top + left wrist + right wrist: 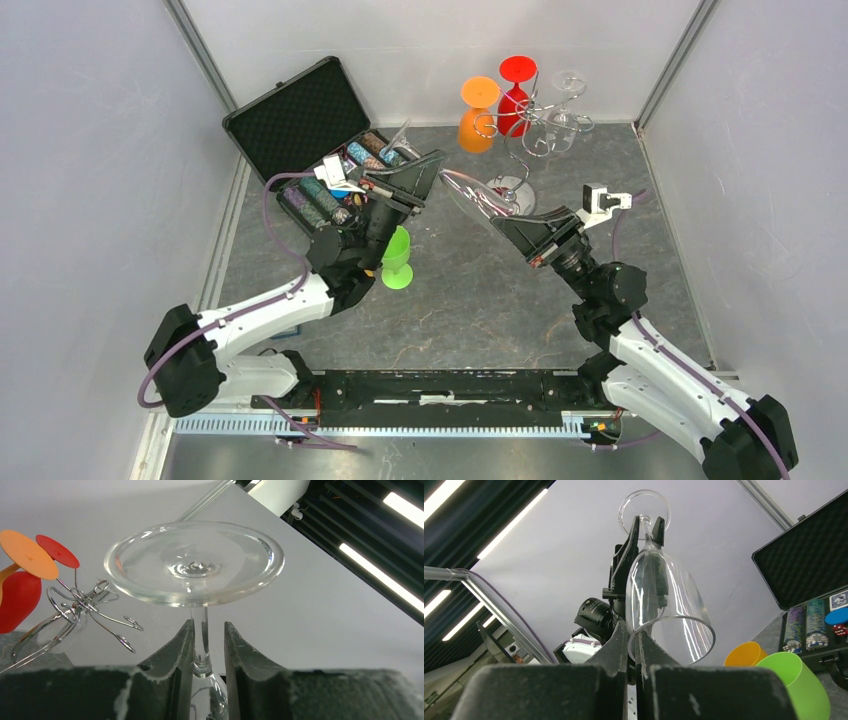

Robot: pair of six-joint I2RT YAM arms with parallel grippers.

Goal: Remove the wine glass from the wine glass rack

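Left gripper [207, 630] sat narrow around the wine glass [195, 562] stem, sliver of gap visible — couldn't tell if it gripped. Right gripper [633, 632] pinched the bowl rim; glass hung mid-air, well apart from the wine glass rack [530, 140]. Best bet seemed opening left straight, no twisting.

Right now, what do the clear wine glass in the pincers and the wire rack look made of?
The clear wine glass: likely glass, possibly clear plastic, glossy; fully see-through with sharp light streaks. The wine glass rack: thin metal wire, apparently chrome-plated; mirror-bright glints on its curled arms.
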